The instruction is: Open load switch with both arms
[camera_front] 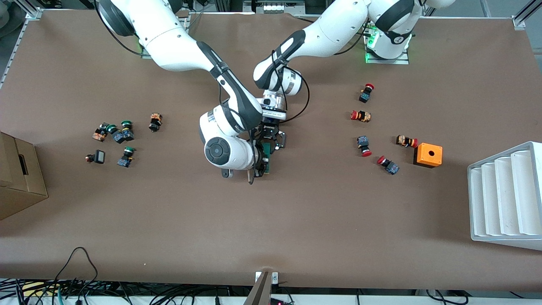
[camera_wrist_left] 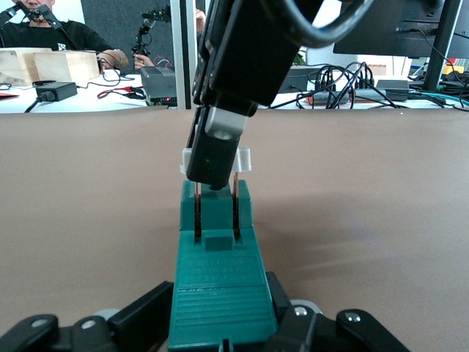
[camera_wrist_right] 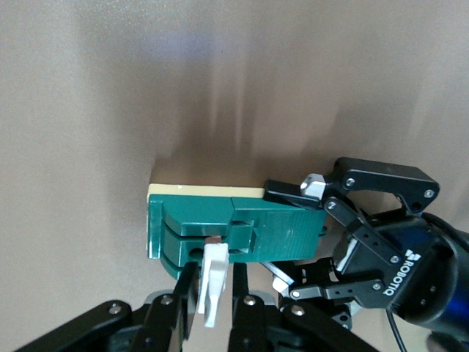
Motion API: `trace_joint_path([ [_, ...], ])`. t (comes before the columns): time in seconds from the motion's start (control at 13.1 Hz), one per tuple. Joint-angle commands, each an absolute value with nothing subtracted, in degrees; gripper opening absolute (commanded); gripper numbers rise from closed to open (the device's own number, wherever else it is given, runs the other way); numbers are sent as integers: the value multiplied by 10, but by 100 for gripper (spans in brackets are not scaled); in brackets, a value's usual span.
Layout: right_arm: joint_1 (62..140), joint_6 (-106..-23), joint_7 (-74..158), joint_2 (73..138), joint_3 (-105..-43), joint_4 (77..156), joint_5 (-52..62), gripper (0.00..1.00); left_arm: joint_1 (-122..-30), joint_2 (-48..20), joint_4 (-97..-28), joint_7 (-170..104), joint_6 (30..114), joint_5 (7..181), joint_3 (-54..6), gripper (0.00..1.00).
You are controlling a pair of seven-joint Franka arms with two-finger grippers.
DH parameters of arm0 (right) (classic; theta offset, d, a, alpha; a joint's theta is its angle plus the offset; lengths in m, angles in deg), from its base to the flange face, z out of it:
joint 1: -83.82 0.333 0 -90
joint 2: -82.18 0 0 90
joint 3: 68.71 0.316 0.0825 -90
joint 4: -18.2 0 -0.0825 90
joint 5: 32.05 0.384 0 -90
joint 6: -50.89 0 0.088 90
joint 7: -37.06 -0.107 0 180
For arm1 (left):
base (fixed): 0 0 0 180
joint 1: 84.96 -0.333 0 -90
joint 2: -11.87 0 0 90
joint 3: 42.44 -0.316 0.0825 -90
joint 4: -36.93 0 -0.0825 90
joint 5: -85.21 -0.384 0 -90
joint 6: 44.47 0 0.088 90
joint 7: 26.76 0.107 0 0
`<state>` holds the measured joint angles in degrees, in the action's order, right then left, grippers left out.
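The load switch [camera_front: 266,153], a dark-green block with a white end piece, is held between both grippers over the middle of the table. My left gripper [camera_front: 271,142] is shut on the green body [camera_wrist_left: 218,275], one black finger [camera_wrist_left: 139,315] on each side. My right gripper [camera_wrist_right: 214,293] is shut on the white end piece [camera_wrist_right: 214,282], which sticks out of the green block [camera_wrist_right: 249,231]. In the left wrist view the right gripper [camera_wrist_left: 218,158] comes down onto the switch's end. In the right wrist view the left gripper [camera_wrist_right: 293,236] clamps the block's other end.
Several red-capped push buttons [camera_front: 360,115] and an orange cube with a hole [camera_front: 428,155] lie toward the left arm's end. A white ribbed rack [camera_front: 506,197] stands at that edge. Green-capped buttons [camera_front: 123,131] and a cardboard box [camera_front: 17,178] are toward the right arm's end.
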<state>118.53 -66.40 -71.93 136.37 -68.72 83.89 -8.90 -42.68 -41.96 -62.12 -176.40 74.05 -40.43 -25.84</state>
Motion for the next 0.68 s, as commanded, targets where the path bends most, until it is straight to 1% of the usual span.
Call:
trace_joint_path([
  [0.0, 1185, -654, -723, 1334, -681, 869, -101, 24, -422, -443, -590, -1755, 757, -417, -262, 36],
  [0.61, 1186, -651, -722, 1323, -680, 876, -107, 24, -421, -446, -590, -1755, 757, -417, -266, 36],
])
